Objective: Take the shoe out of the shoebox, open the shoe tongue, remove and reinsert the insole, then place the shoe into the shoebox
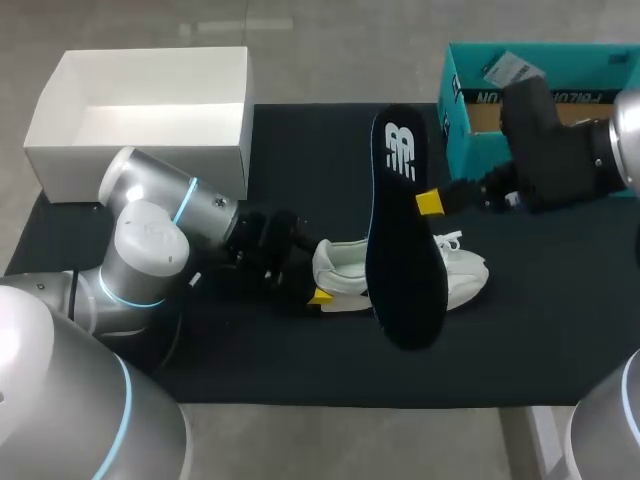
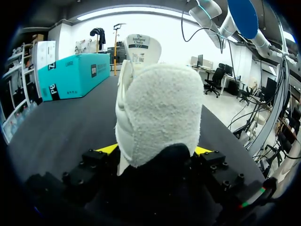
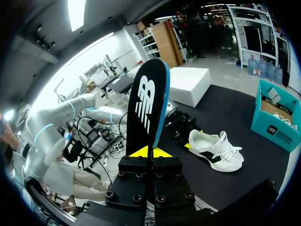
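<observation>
A white sneaker (image 1: 462, 280) stands on its sole in the middle of the black mat (image 1: 300, 150). My left gripper (image 1: 318, 282) is at its heel. In the left wrist view the padded heel (image 2: 160, 113) fills the gap between the yellow fingertips (image 2: 107, 149), which press it from both sides. My right gripper (image 1: 432, 203) is shut on the edge of a black insole (image 1: 405, 250) with a white logo and holds it in the air above the sneaker. In the right wrist view the insole (image 3: 146, 108) stands up from that gripper (image 3: 150, 151), with the sneaker (image 3: 216, 150) lower down on the mat.
The teal shoebox (image 1: 455, 110) stands open at the back right of the mat, behind my right arm. Inside it lies a second white shoe (image 3: 284, 120). A white open box (image 1: 140, 150) sits at the back left corner.
</observation>
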{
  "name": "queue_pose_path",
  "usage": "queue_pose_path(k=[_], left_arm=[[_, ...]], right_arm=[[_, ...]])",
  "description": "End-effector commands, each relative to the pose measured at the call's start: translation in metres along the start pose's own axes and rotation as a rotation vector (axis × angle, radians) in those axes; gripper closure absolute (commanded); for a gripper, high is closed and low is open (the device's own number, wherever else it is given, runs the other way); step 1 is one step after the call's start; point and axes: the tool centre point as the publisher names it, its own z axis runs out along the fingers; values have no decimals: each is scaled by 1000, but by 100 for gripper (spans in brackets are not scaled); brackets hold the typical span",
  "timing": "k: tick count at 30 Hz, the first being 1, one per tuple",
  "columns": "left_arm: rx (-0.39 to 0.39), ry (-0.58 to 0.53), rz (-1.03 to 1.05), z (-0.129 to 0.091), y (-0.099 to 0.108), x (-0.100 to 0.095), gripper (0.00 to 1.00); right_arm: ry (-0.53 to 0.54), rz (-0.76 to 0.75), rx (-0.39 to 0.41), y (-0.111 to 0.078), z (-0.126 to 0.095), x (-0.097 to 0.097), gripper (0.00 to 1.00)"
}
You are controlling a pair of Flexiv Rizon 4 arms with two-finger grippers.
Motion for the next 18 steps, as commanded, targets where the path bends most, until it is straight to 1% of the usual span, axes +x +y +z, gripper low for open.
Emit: queue_pose_path(k=[1, 18], left_arm=[[-1, 1, 0, 1, 0, 0, 100], [-1, 1, 0, 1, 0, 0, 100]], right_arm=[[-24, -2, 12, -5, -5, 4, 100], [-24, -2, 12, -5, -5, 4, 100]])
